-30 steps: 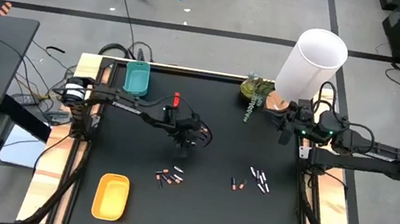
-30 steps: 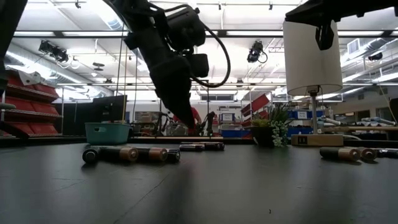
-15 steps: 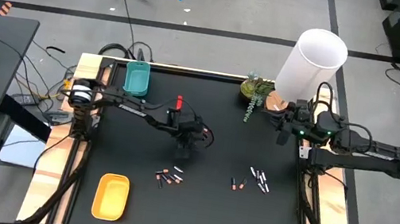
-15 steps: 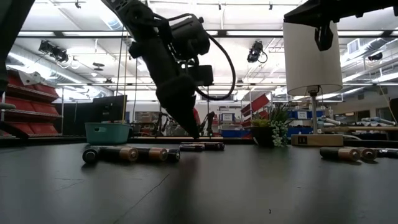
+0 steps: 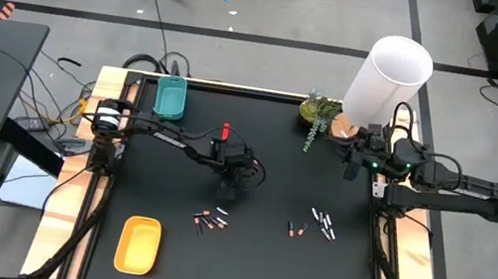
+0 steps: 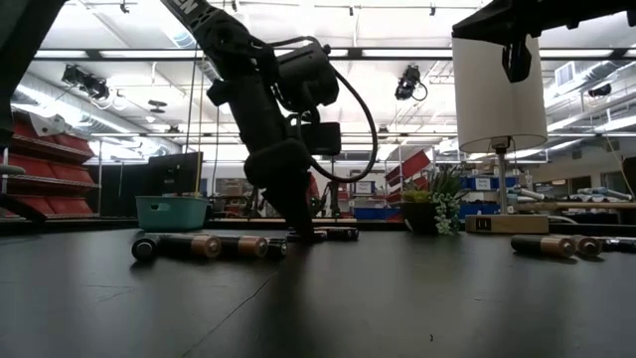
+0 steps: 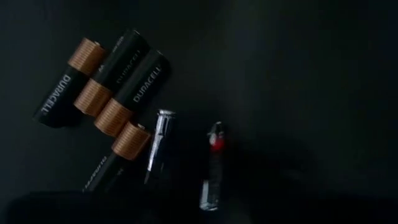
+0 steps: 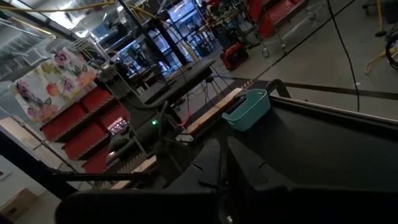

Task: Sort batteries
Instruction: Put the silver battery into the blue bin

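Dark batteries (image 7: 102, 93) with copper ends lie side by side on the black table, with two slim silvery batteries (image 7: 158, 146) beside them. The high view shows another group (image 5: 209, 218) left of centre and a second group (image 5: 321, 223) to its right. My left gripper (image 5: 228, 192) points steeply down just beyond the left group, its tip low by the table (image 6: 303, 231). My right gripper (image 5: 352, 162) hangs shut and level at the far right, holding nothing. The teal tray (image 5: 170, 97) stands at the far left and the yellow tray (image 5: 138, 243) at the near left.
A lamp with a tall white shade (image 5: 394, 77) and a small plant (image 5: 318, 115) stand at the table's far right. Bare black table lies between the left and right battery groups and toward the near edge.
My left gripper has sunk toward the table and come slightly toward the near edge, closer to the left battery group. The batteries have stayed where they were.
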`<state>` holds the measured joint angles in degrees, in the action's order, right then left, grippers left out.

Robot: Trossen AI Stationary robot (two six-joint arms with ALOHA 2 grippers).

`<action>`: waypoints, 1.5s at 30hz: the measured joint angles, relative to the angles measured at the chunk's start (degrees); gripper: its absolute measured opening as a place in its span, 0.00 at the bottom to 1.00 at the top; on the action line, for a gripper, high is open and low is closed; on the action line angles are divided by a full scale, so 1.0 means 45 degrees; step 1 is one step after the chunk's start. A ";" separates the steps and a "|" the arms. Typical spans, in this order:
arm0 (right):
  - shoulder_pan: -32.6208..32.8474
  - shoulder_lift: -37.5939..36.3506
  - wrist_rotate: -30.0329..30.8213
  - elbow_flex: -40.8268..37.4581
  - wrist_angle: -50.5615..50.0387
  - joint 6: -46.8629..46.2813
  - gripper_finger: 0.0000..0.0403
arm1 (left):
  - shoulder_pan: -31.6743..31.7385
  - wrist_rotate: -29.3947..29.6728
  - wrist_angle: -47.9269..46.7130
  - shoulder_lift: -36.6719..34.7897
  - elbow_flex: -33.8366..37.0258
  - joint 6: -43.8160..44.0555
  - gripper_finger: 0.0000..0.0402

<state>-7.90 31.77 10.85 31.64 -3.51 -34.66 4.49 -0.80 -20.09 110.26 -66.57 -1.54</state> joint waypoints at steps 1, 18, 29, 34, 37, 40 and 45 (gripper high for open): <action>0.0000 0.0000 0.0016 0.0000 0.0000 0.0030 0.03 | 0.0000 -0.0077 -0.0106 0.0043 -0.0004 0.0000 0.18; -0.0009 -0.0015 0.0059 0.0000 0.0296 0.0073 0.03 | -0.0141 0.0232 -0.1693 -0.0025 -0.0872 0.0450 0.07; -0.0010 -0.0015 0.0249 0.0000 0.0742 0.0306 0.03 | -0.0084 0.1381 -0.3251 -0.3001 -0.1217 0.1307 0.07; -0.0010 -0.0015 0.0249 0.0000 0.1294 0.0488 0.03 | 0.0613 0.2208 -0.4358 -0.4686 -0.0725 0.2069 0.07; -0.0010 -0.0015 0.0249 0.0000 0.1388 0.0502 0.03 | 0.1483 0.2265 -0.4613 -0.5900 0.0009 0.2395 0.07; -0.0010 -0.0005 0.0256 0.0000 0.1435 0.0451 0.03 | 0.2670 0.1948 -0.4616 -0.7015 0.1066 0.2766 0.07; 0.0001 0.0044 0.0390 0.0000 0.1443 0.0381 0.03 | 0.4741 0.1003 -0.4418 -0.8613 0.2464 0.3084 0.07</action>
<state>-7.90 31.97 12.60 31.64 2.98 -32.95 25.83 3.72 -39.97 71.50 -55.48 12.34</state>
